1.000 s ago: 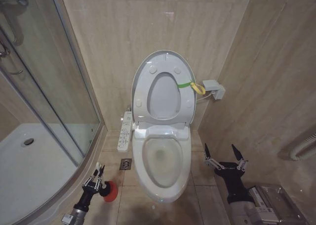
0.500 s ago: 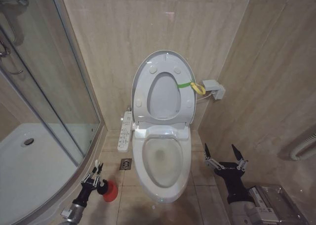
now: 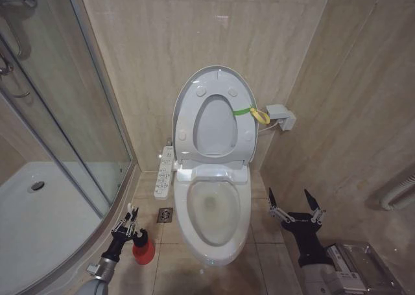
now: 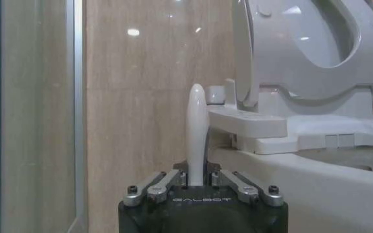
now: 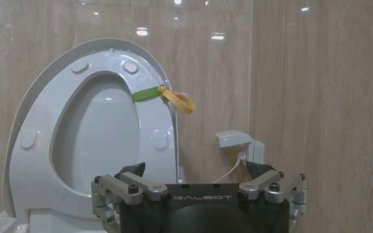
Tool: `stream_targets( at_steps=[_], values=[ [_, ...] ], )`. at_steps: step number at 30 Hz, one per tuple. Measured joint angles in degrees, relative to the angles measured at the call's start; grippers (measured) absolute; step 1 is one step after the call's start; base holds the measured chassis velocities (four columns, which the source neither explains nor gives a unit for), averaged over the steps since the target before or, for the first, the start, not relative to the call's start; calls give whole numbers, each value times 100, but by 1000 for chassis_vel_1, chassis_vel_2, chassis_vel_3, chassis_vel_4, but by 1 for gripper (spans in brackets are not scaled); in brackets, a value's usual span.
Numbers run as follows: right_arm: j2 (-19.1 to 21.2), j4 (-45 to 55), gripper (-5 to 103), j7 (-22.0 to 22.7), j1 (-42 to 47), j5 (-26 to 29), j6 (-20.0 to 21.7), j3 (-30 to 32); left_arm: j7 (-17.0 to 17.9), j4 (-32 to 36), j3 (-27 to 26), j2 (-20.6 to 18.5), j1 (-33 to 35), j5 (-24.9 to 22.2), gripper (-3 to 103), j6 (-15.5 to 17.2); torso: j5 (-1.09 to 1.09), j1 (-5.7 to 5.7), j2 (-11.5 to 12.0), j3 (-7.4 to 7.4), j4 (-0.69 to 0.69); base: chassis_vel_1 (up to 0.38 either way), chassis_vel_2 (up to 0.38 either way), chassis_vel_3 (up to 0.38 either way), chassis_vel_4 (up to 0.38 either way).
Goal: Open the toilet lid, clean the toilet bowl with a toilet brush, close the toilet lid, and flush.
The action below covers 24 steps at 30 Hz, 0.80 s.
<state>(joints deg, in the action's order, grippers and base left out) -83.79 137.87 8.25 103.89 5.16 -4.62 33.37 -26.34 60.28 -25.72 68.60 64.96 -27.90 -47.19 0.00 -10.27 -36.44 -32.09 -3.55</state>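
Toilet brush (image 4: 196, 136): a thin white handle standing upright, long axis vertical, rounded tip pointing up, held above the red holder cup (image 3: 142, 252) on the floor tiles between the shower enclosure (image 3: 45, 198) and the toilet bowl (image 3: 211, 240); dark bristle head in view; my left gripper (image 3: 130, 222) is pinched on the handle's lower part, fingers (image 4: 157, 187) pressed against it on both sides, as the left wrist view shows; the handle rises just beside the white button panel (image 3: 165, 172) on the bowl's side. Toilet lid (image 3: 214, 81): raised together with the ring seat, leaning back against the wall, its long axis near vertical, the yellow-green strap loop (image 3: 254, 113) hanging from its right edge; the bowl lies open below, its long axis running from the wall towards me. My right gripper (image 3: 296, 207): parked low to the right of the bowl, near the right wall, fingers spread wide and holding nothing, pointing towards the raised lid; a small wall box (image 3: 280, 117) with a cable sits beside the strap loop.
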Motion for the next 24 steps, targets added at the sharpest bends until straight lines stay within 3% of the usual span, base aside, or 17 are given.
stream_targets(
  at_steps=[24],
  values=[
    [0, 0, 100, 0, 0, 0, 0, 0, -15, 57, 94, 121, 7, 103, 16, 4, 0, 4, 8, 6, 0, 0, 0, 0, 0]
  ],
)
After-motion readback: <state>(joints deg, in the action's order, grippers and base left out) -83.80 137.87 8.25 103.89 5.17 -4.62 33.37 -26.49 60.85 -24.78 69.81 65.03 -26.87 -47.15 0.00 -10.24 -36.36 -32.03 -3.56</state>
